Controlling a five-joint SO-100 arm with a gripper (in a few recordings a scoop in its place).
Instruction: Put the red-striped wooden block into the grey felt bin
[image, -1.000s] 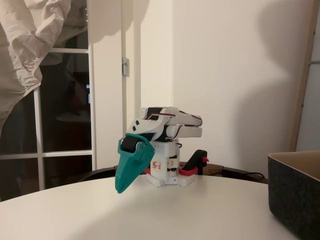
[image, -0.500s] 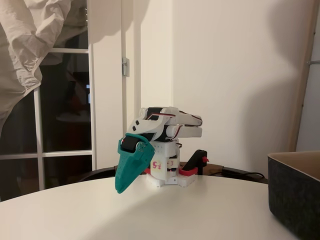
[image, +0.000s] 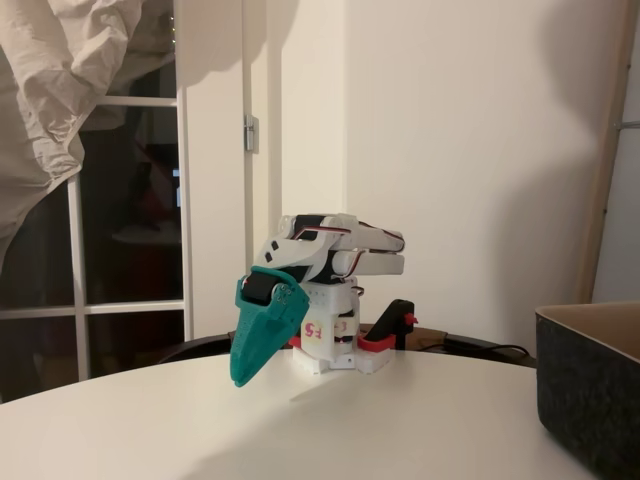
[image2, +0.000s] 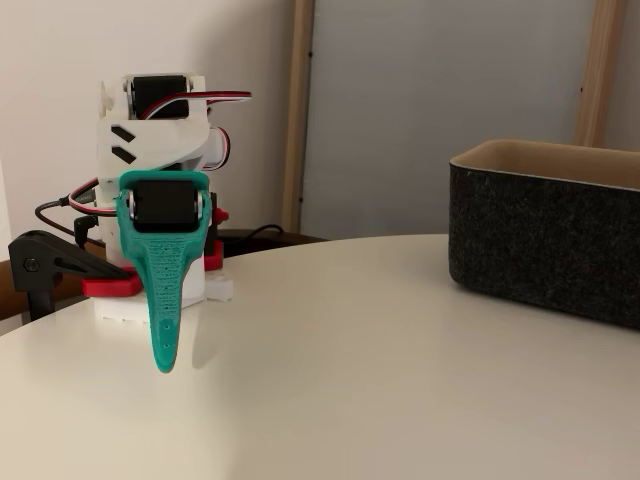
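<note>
White round counter (image: 420, 420), pale wall behind, dark window at left in a fixed view. My arm sits folded over its base, teal end effector (image: 243, 372) (image2: 164, 355) pointing down just above the counter, fingers pressed together, holding nothing. Grey felt bin (image2: 545, 235) (image: 590, 385) stands well apart at right in both fixed views.

Illumination is dim, warm and indoor in both fixed views. The round white table (image: 400, 420) is brightest near the folded white arm (image: 335, 255); a broad soft shadow darkens its foreground. The teal plastic pincer (image2: 165, 350) casts a faint, diffuse shadow just beside its tip. Large soft shadows cross the cream wall (image: 480, 150). The window panes (image: 130, 220) are dark. Fine grain and mild softness are visible throughout; no glare.
</note>
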